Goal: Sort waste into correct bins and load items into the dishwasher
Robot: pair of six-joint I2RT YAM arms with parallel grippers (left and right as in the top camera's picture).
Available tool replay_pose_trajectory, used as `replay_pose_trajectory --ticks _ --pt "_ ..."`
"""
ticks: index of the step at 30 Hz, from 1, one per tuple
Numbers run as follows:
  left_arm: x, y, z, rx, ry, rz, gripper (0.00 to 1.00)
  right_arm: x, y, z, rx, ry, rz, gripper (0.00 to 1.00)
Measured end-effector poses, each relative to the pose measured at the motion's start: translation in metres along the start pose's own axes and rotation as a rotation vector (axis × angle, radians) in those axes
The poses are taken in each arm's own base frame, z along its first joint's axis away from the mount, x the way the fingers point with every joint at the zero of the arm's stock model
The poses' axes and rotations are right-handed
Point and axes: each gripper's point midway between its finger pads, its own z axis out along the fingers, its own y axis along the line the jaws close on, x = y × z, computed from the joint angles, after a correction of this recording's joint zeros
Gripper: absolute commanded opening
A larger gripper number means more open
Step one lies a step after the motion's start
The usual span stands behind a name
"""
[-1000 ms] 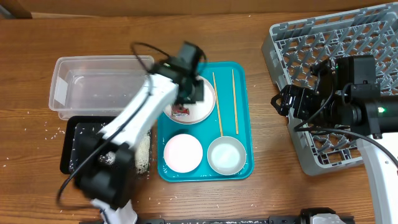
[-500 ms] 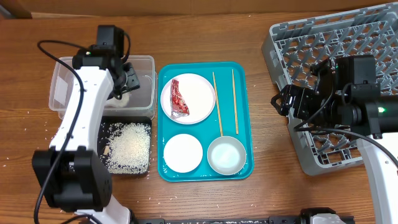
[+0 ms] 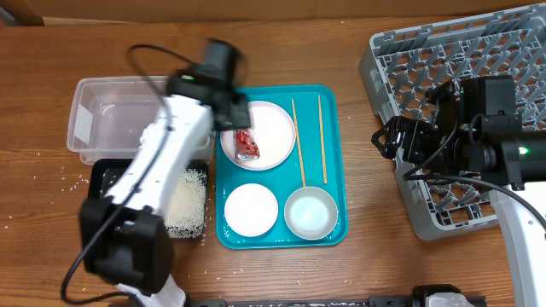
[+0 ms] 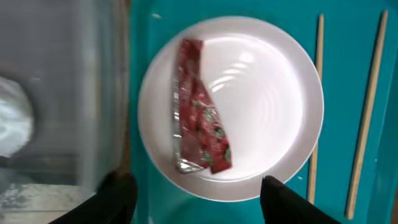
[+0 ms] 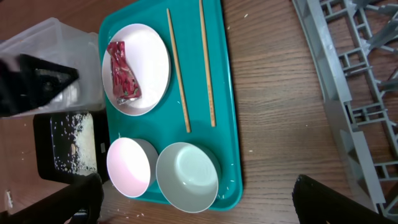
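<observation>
From above, the left gripper (image 3: 235, 113) hangs over the left edge of the plate (image 3: 277, 128), near the top middle of the frame. Its arm looks blurry. The red wrapper (image 3: 247, 143) lies on the left part of the plate, just below the gripper. The plate sits at the top of the teal tray (image 3: 334, 119), with two chopsticks (image 3: 299, 141) on its right and two bowls (image 3: 251, 209) below it. The clear tub (image 3: 94, 128) is at the upper left, and the black tray (image 3: 107, 192) with rice (image 3: 189, 200) is below it. The dish rack (image 3: 444, 64) fills the right side. The right gripper (image 3: 381, 141) hangs by the rack's left edge.

In the left wrist view, the two dark fingers (image 4: 118, 199) show at the bottom. They are wide apart and hold nothing. The wrapper lies flat in the middle left of the plate, just above the gap between them. I think the wrapper is the next thing to grab. It is thin and flat, and the plate looks smooth, so the fingers could push it along and not pinch it. If they come down too far left, one could hit the plate's rim and tip or shove the plate. A pale lump at the far left, in the tub, is too blurry to name.

In the right wrist view, this gripper's fingers sit in the bottom corners. They are far apart and hold nothing. It looks down on the teal tray from the side, well clear of the dishes. If both arms reach for the tray together, they could bump.
</observation>
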Motion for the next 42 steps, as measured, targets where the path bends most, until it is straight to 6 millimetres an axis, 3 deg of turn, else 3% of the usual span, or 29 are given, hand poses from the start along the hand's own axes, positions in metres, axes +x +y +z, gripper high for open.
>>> replay_pose_trajectory --ticks 3,6,8,10,11,12,19,22,24,27,29,30,31,33,35,40,42 --pt "0.014 -0.017 0.029 -0.050 0.051 0.016 0.61 0.000 0.000 0.000 0.000 0.000 0.000 0.99" --pt "0.028 -0.014 0.071 -0.113 0.127 -0.014 0.58 0.000 0.000 0.000 0.000 0.000 0.000 0.99" --pt "0.038 -0.009 0.098 -0.151 0.175 -0.032 0.50 0.000 0.000 0.000 0.000 0.000 0.000 0.99" --pt "0.044 -0.005 0.115 -0.172 0.204 -0.046 0.29 0.000 0.000 0.000 0.000 0.000 0.000 0.99" --pt "0.044 -0.006 0.116 -0.172 0.205 -0.055 0.12 0.000 0.000 0.000 0.000 0.000 0.000 0.99" --pt "0.044 -0.006 0.116 -0.172 0.202 -0.056 0.04 0.000 0.000 0.000 0.000 0.000 0.001 0.99" --pt "0.049 -0.006 0.112 -0.170 0.230 -0.063 0.04 0.000 0.000 0.000 0.000 0.000 0.001 0.99" --pt "0.051 -0.005 0.096 -0.166 0.245 -0.065 0.04 0.000 0.000 0.000 0.000 0.000 0.000 0.99" --pt "0.042 -0.006 0.073 -0.141 0.213 -0.072 0.04 0.000 0.000 0.000 0.001 0.001 0.001 0.99" --pt "0.005 0.005 0.006 -0.062 0.057 -0.127 0.04 0.000 0.000 0.000 0.000 0.001 0.000 0.99" --pt "-0.011 0.024 -0.024 -0.052 -0.016 -0.170 0.04 0.000 0.000 0.000 0.000 0.001 0.001 0.99" --pt "-0.018 0.038 -0.035 -0.058 -0.046 -0.199 0.08 0.000 0.000 0.000 0.000 0.001 0.000 0.99" --pt "-0.028 0.060 -0.046 -0.077 -0.084 -0.247 0.18 0.000 0.000 0.000 0.001 0.001 0.000 0.99" --pt "-0.035 0.087 -0.046 -0.110 -0.094 -0.295 0.41 0.000 0.000 0.000 0.000 0.000 0.000 0.99" --pt "-0.041 0.107 -0.033 -0.132 -0.080 -0.309 0.56 0.000 0.000 0.000 0.000 0.001 0.000 0.99" --pt "-0.029 0.120 0.021 -0.142 0.069 -0.232 0.61 0.000 0.000 0.000 0.000 0.000 0.000 1.00" --pt "-0.020 0.119 0.031 -0.139 0.117 -0.206 0.61 0.000 0.000 0.000 0.000 -0.001 0.000 1.00"
